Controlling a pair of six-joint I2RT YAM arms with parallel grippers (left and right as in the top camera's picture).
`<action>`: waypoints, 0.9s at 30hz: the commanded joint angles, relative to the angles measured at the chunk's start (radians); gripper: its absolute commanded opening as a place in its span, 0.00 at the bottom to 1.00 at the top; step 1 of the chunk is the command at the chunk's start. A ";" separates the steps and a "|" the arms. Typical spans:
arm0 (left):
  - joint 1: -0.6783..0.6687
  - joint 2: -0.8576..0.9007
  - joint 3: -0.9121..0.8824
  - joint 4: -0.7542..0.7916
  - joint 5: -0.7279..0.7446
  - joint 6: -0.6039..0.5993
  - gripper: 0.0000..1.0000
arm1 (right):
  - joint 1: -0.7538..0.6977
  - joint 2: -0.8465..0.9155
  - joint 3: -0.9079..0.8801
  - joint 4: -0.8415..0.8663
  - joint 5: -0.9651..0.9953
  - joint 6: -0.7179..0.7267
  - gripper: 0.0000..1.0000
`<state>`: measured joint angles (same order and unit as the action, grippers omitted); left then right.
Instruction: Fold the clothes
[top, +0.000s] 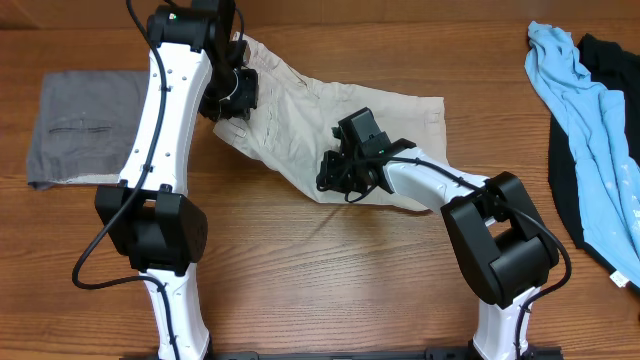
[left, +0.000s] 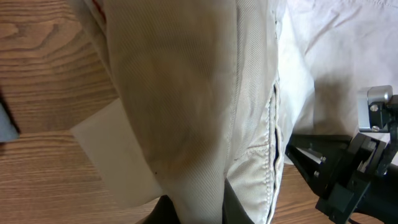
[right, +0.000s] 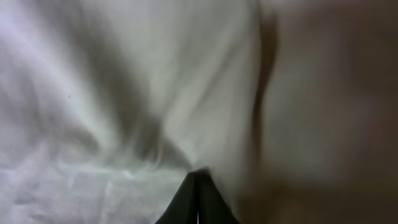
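I see my left gripper (top: 226, 100) clenched on the shorts (top: 300, 130) at their far end; my right gripper (top: 331, 181) presses their near edge against the table (top: 300, 270).

Clothes (top: 300, 130): pale beige, fine ribbed weave, cream-white inner lining.
Left end effector (top: 228, 95): black.
Right end effector (top: 345, 170): black.
Arms (top: 165, 110): white shells, black joints.
Grey garment (top: 80, 125), left of the left end effector: plain mid grey.
Blue garment (top: 590, 130), right of the right end effector: light sky blue.
Black garment (top: 620, 70), beside the blue one: plain black.
Table (top: 330, 280): warm brown wood grain.
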<state>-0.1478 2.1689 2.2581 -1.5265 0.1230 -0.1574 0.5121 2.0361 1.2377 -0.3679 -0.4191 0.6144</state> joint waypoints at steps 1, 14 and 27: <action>-0.022 -0.006 0.035 0.003 0.008 0.000 0.04 | 0.005 0.008 -0.010 -0.008 -0.001 0.012 0.04; -0.037 -0.006 0.035 -0.011 0.004 0.004 0.04 | -0.082 -0.122 0.179 0.004 0.022 -0.031 0.04; -0.037 -0.006 0.035 -0.011 0.004 0.004 0.06 | -0.011 0.135 0.178 0.092 0.085 0.045 0.04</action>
<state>-0.1791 2.1689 2.2601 -1.5345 0.1223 -0.1574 0.4763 2.1185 1.4151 -0.2909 -0.3405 0.6353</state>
